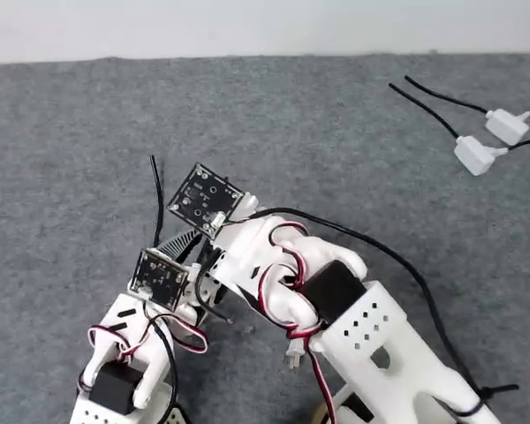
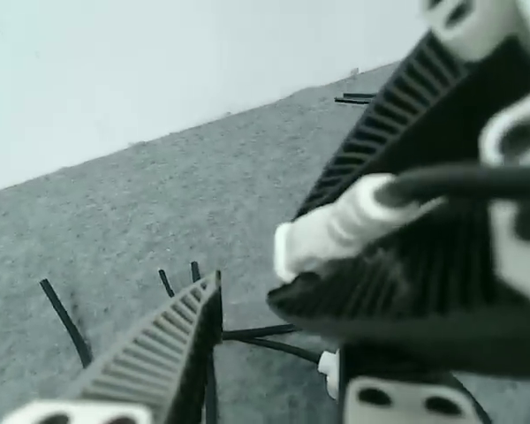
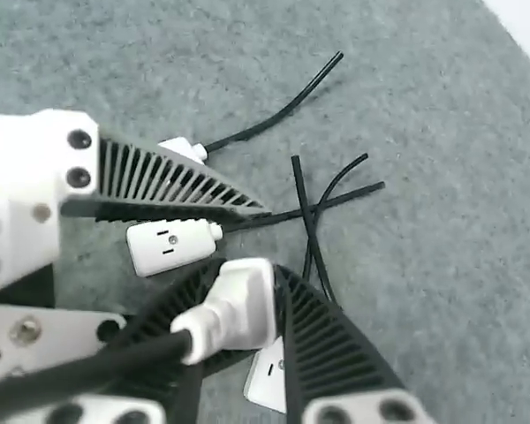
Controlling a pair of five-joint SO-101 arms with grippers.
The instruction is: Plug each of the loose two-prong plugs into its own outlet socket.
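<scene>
A grey carpeted tabletop (image 1: 88, 132) meets a pale wall (image 1: 247, 26). The right claw (image 3: 252, 269) is clamped on a white two-prong plug (image 3: 238, 305) with a black cord. A white outlet socket (image 3: 168, 247) lies on the tabletop just beside that claw. The left claw (image 2: 274, 327) is spread apart close by.

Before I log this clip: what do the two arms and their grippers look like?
The left arm and right arm are white plastic shells with black motor blocks, loops of red, white and black wire, and a dark circuit-board camera at each wrist. Their fingers are black, ribbed and tapered.
</scene>
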